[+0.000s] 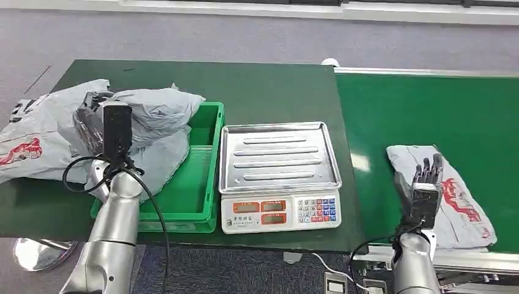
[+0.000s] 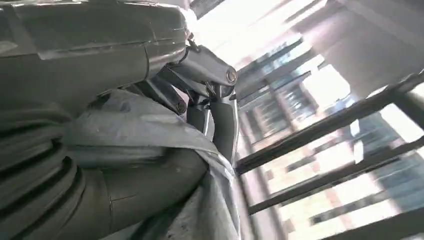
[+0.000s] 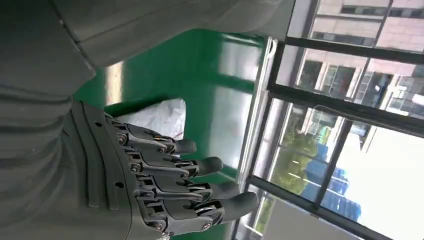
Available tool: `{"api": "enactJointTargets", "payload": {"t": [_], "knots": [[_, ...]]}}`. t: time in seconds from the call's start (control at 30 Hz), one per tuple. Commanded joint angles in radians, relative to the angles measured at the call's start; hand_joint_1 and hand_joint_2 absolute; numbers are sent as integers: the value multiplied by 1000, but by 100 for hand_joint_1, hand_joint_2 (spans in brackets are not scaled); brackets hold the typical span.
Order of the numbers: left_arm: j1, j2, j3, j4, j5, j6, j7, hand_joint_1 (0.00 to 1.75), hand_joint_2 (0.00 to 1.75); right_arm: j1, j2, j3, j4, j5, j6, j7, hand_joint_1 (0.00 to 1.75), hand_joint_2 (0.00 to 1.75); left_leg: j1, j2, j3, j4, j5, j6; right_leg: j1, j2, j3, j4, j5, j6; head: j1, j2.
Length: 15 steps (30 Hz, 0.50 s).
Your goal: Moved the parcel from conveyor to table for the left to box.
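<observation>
A grey plastic parcel [image 1: 156, 113] lies over the back of the green crate [image 1: 199, 190], and my left hand [image 1: 101, 125] grips its left end. In the left wrist view the grey film [image 2: 135, 135] is bunched between my thumb and dark fingers [image 2: 222, 117]. A second grey parcel with red print [image 1: 456, 193] lies flat on the green conveyor belt [image 1: 428, 110]. My right hand [image 1: 422, 187] hovers over that parcel's left part, fingers straight and apart, holding nothing. The right wrist view shows the right hand [image 3: 165, 185] spread above the pale parcel [image 3: 160, 115].
A steel-topped weighing scale [image 1: 278, 177] stands on the dark green table [image 1: 257, 86] between crate and conveyor. Another large grey bag with red print [image 1: 30, 147] lies at the table's left edge. A black cable loops beside my left arm.
</observation>
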Motion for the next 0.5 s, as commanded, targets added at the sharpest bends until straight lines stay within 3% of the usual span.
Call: {"api": "enactJointTargets", "payload": {"t": [0.03,0.5], "knots": [[-29,26,36,73,-27,-27,31,175,175,-10,25,-72,-11,5,11,6,0,175,1,2,3,-1,-1,-1,1,2,3,-2,0,-1,0,0],[-29,26,36,73,-27,-27,31,175,175,-10,25,-72,-11,5,11,6,0,175,1,2,3,-1,-1,-1,1,2,3,-1,0,-1,0,0]]}}
